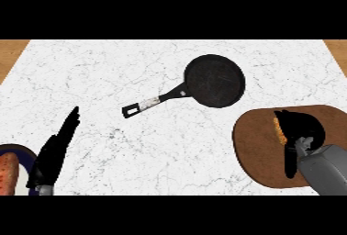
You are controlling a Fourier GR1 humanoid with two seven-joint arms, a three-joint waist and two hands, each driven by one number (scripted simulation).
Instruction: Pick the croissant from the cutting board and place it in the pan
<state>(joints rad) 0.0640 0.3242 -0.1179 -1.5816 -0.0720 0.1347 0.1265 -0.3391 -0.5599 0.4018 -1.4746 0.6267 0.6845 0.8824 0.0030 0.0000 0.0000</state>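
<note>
A black pan (215, 81) lies on the marble counter right of centre, its handle (152, 103) pointing down-left. A round brown cutting board (261, 151) sits at the right edge. On it lies the orange croissant (278, 130), mostly hidden by my right hand (301, 128), whose fingers curl round it from the right. My left hand (58, 147) rests at the lower left, fingers straight and pointing up.
A dark-rimmed plate (20, 151) with a reddish-brown food item (7, 172) shows at the lower left corner, beside my left hand. Wooden strips (10, 50) border the white marble counter at both upper corners.
</note>
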